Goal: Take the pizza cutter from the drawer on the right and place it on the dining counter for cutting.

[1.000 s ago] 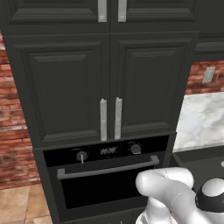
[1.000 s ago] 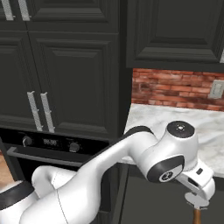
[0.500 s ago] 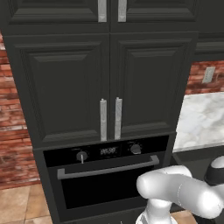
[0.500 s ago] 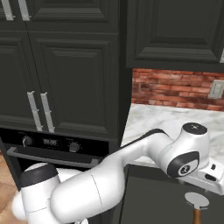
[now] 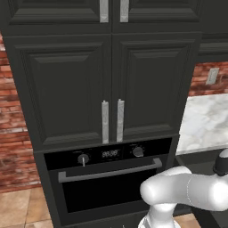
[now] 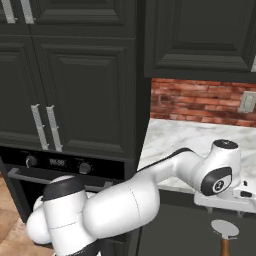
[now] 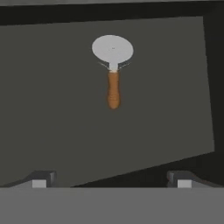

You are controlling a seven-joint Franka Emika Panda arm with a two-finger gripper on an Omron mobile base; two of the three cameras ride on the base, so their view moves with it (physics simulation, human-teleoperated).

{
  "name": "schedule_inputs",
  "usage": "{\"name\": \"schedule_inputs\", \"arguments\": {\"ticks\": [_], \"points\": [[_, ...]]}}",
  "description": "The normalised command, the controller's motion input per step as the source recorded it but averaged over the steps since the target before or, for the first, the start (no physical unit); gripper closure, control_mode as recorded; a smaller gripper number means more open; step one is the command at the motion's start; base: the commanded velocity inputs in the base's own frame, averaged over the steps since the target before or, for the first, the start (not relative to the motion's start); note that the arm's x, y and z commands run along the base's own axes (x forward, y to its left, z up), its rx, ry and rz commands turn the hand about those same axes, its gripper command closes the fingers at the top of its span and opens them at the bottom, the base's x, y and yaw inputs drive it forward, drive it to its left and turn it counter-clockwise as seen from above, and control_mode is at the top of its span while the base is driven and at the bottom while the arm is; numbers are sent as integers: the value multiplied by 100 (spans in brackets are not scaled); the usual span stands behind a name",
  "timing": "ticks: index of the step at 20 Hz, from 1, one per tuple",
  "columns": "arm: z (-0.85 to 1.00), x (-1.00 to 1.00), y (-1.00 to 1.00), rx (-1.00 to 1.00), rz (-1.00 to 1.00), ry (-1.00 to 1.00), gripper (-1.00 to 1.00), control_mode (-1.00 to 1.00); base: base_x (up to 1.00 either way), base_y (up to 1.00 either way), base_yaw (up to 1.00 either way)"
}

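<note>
Swung further out toward 3 o'clock over the last second, now above the open drawer [image 7: 65,131]. Fingers [image 7: 111,179] spread full wide, holding nothing. Cutter [image 7: 113,65] flat on the drawer floor, alone, wheel at 12 o'clock, handle trailing to 6. Also seen below the hand in the right base view [image 6: 224,235]. Lined up; descent and grasp presumably next.

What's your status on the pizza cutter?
Gripper open, above the drawer. Pizza cutter lying flat inside, untouched. Nothing in the way.
</note>
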Motion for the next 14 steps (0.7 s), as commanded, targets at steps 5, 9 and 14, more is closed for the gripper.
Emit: {"name": "schedule_inputs", "arguments": {"ticks": [5,9,14], "points": [[-24,19,-5,0,21,6,-100,-100,0,0,0],[-43,21,-7,0,25,0,-100,-100,0,0,0],[-20,1,-12,6,17,0,-100,-100,0,0,0]]}}
